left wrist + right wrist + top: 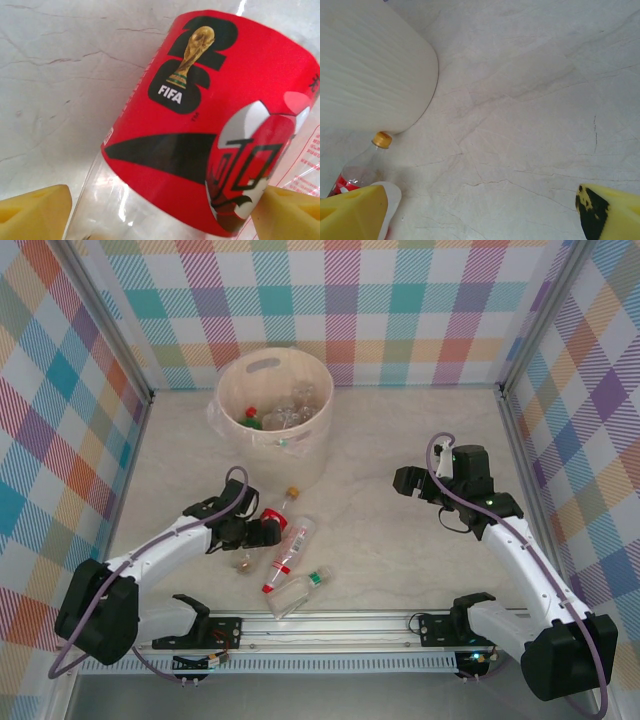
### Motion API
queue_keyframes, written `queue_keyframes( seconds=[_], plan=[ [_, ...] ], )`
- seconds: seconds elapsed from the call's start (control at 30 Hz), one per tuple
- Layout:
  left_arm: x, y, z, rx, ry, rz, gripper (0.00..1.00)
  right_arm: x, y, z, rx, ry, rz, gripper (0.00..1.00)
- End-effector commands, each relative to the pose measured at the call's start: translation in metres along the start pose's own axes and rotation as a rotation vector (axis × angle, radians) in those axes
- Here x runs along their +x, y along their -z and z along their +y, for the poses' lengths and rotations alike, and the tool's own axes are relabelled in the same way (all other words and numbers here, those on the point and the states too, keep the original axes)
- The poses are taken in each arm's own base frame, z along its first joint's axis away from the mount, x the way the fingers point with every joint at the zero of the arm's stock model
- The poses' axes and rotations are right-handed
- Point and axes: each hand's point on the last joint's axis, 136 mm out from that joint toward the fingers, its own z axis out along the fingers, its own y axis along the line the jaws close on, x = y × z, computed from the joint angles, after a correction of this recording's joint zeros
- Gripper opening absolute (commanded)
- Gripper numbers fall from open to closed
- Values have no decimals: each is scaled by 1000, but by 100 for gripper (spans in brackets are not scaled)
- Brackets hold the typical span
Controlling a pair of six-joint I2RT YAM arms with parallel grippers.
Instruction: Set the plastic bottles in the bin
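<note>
Red-labelled bottle [210,130] — left gripper [165,207] straddling

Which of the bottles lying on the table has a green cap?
The clear bottle nearest the arm bases; the other two have a red cap and an orange cap.

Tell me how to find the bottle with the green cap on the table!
Start at the cream bin at the back, then come toward the metal rail at the front. The bottle lying closest to that rail is it. Its neighbours wear red labels; this one looks clear with a green cap.
</note>
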Motion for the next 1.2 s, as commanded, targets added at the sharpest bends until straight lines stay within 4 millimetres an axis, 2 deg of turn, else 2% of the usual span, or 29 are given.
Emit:
queue_keyframes(
  seconds=[0.0, 0.2, 0.4, 0.7, 0.83, 1.0, 1.17],
  plan=[
    [-6, -10, 0, -14, -3, -19, 85, 3, -2, -3, -1, -24, 7, 97],
    [-6, -6, 4, -53, -30, -7, 70, 4, 0, -5, 12, -20, 6, 97],
    [-10, 18, 2, -59, -55, -29, 65, 2, 2, -3, 11, -20, 3, 97],
    [-24, 97, -9, -35, -123, -148, 62, -9, 17, 8, -10, -12, -21, 97],
    [-31, 135, 0, -77, -121, -251, 61, -20, 29, 19, -34, -6, -45, 97],
    [-38, 170, 13, -127, -66, -367, 57, -32, 45, 30, -59, 7, -87, 97],
    [-47, 201, 23, -154, -30, -510, 55, -40, 56, 32, -40, 24, -116, 96]
  ],
)
